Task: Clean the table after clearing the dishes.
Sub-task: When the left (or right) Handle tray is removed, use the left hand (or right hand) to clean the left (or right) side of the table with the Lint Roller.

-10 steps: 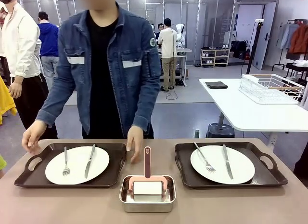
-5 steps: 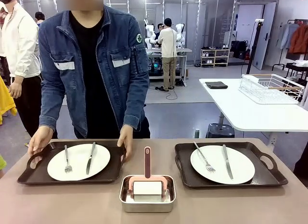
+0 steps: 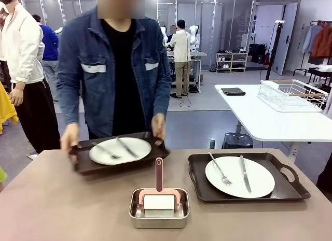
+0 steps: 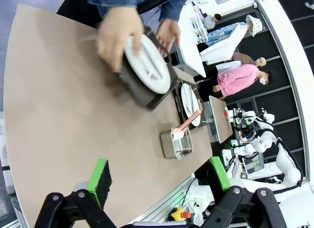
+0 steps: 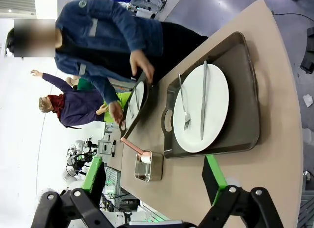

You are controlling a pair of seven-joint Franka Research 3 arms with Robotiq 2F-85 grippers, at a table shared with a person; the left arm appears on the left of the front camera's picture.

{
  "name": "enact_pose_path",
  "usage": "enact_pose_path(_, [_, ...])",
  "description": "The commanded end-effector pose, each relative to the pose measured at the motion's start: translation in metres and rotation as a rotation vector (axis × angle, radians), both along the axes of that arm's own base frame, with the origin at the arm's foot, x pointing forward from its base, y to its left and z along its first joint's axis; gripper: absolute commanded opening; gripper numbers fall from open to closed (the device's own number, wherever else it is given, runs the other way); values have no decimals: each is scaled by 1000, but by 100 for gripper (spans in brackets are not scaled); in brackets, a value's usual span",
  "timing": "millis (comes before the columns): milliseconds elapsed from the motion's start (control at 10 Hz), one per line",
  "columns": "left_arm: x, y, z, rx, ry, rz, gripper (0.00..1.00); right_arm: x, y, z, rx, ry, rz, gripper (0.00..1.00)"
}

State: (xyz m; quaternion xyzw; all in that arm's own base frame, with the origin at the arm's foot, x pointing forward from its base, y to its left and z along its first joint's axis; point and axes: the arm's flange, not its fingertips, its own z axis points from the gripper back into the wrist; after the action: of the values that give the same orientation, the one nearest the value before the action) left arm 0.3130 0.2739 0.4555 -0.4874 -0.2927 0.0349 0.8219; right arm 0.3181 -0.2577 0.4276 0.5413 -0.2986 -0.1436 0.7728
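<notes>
Gaping wide and empty, left gripper (image 4: 159, 174) and right gripper (image 5: 154, 175) hover above the table (image 3: 62, 210); person's hands (image 3: 158, 128) hold one dish tray (image 3: 88, 163) raised at its far edge, second tray (image 3: 199, 186) rests on the right.

A small steel pan (image 3: 155, 221) is sitting front and centre. A pink-handled cleaning tool (image 3: 158, 174) is standing upright in it, its white pad resting inside the pan and its handle pointing up in front of a person in a denim jacket (image 3: 116, 80), who is standing on the far side. Off to the right, a white table (image 3: 270, 124) is carrying a white wire dish rack (image 3: 293, 96) and a folded dark cloth (image 3: 233, 91), and a dark stool (image 3: 237, 140) is sitting beneath it. Someone in a white shirt (image 3: 23, 49) is standing at the left. Farther back, another person (image 3: 181, 54) is facing away. Clothes (image 3: 322, 41) are hanging at the far right.
</notes>
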Motion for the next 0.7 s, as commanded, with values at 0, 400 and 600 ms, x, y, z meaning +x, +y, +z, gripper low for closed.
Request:
enact_pose_path(0, [14, -17, 17, 39, -106, -45, 100, 1, -1, 3, -2, -17, 5, 100])
enact_pose_path(400, [81, -136, 76, 334, -208, -312, 100, 1, -1, 3, -2, -17, 5, 100])
enact_pose_path(600, [112, -212, 99, 491, -220, -445, 100, 1, -1, 3, -2, -17, 5, 100])
